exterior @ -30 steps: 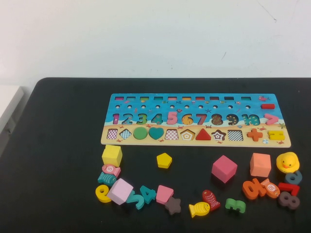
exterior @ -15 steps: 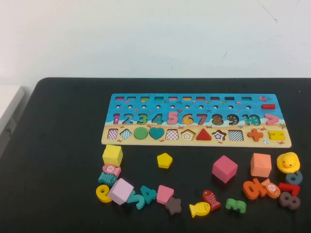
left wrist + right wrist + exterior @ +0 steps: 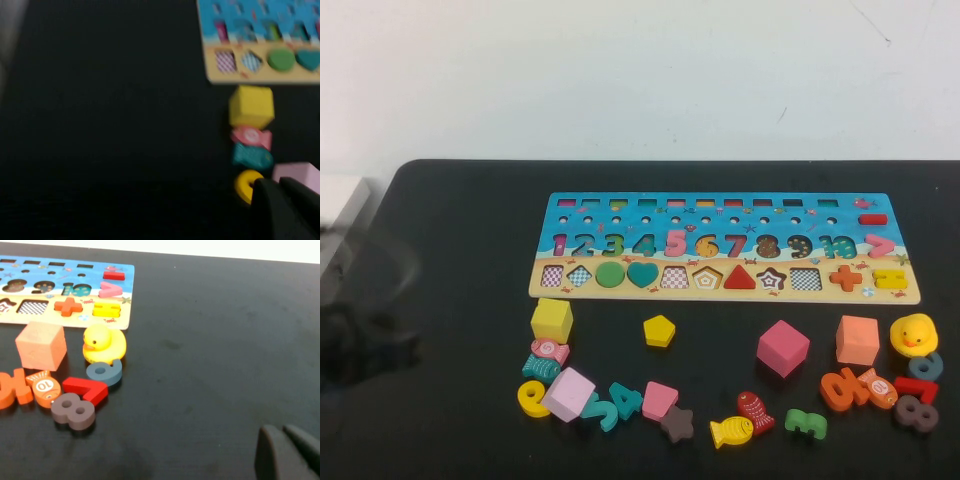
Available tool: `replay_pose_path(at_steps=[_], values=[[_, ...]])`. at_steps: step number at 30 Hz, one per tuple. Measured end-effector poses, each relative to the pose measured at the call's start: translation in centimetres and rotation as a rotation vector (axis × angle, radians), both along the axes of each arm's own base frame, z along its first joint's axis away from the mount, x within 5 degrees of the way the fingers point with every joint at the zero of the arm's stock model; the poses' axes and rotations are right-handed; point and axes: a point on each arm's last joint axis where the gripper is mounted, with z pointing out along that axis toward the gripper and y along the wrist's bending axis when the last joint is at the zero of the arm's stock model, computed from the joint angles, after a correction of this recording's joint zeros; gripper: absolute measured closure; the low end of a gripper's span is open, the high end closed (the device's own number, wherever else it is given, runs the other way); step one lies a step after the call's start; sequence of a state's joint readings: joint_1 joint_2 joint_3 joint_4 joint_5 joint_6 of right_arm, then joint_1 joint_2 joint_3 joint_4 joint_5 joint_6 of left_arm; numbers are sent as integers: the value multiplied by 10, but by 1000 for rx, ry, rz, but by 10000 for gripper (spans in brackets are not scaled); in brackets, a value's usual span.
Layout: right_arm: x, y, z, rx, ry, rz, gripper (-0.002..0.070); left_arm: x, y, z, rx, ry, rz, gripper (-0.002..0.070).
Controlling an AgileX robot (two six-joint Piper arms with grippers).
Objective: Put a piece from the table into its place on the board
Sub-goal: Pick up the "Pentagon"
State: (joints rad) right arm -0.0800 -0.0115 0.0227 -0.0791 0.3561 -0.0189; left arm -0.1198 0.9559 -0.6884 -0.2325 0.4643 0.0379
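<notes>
Pentagon point(image 3: 659, 330) lies on table point(image 3: 450, 400), apart from both grippers.

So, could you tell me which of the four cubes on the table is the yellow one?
The yellow cube is the leftmost one, just below the board's left end; the lilac, magenta and salmon cubes lie elsewhere. Neither gripper touches it.
</notes>
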Motion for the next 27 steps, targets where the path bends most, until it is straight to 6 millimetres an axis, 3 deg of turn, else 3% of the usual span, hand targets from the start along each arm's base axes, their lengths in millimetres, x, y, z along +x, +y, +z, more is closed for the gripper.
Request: replay_pose_path(at_steps=[5,10,15,22,27], values=[[0,0,0,0,0,0,658,62,-33,-6,-31,180,-168,677],[0,0,0,0,0,0,658,108,-93,-19,-11,234,-336,677],[0,0,0,0,0,0,658,144,-149,-46,47,332,-412,676],[0,0,0,0,0,0,657,158,-198,-76,207,409,-436,654],[0,0,0,0,0,0,657,158,-215,-93,224,439,-444,471]])
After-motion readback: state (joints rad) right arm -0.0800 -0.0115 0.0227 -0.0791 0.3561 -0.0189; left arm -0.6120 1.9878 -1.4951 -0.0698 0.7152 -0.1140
